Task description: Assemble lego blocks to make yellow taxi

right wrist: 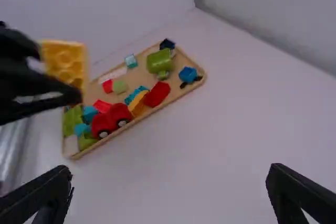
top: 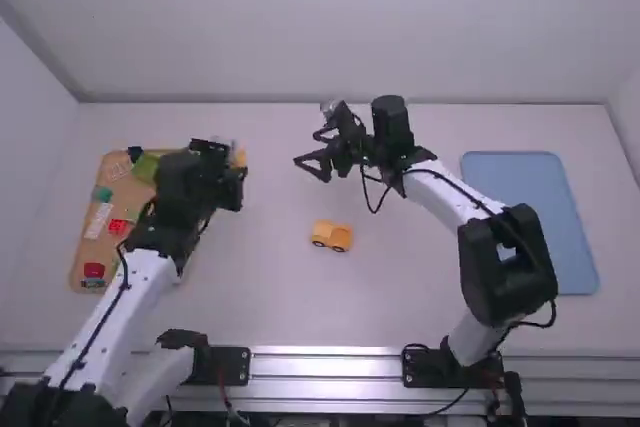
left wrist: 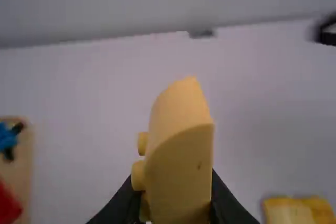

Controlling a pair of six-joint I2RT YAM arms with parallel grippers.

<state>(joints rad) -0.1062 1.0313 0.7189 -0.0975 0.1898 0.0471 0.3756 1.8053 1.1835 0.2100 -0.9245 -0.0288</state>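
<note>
High view: the yellow car base (top: 332, 235) stands on the desk (top: 400, 297) at the centre of the frame, a little below the middle. Its long axis runs nearly left to right, right end slightly nearer the camera, wheels down; which end is the nose I cannot tell. On those wheels it would probably roll at a push, so take it by the body's opposite sides, above them. The left pincer (top: 236, 169) is left of centre, beside the wooden tray (top: 122, 190); the right pincer (top: 307, 147) is above the car base in the frame, near the middle.

Left wrist view: the left pincer is closed on a yellow block (left wrist: 178, 150), clear of the desk. The block's long axis runs outward from between the fingers, its rounded end foremost, and its studs face sideways, toward the tray. It looks like light, stiff, smooth plastic, hard to crush but apt to twist under a shallow hold. Best gripped by its flat side walls, leaving studs and sockets free.

Right wrist view: the right pincer's two fingers stand wide apart with nothing between them. Across from them, the block in the left pincer turns its hollow socket side toward this camera.
</note>
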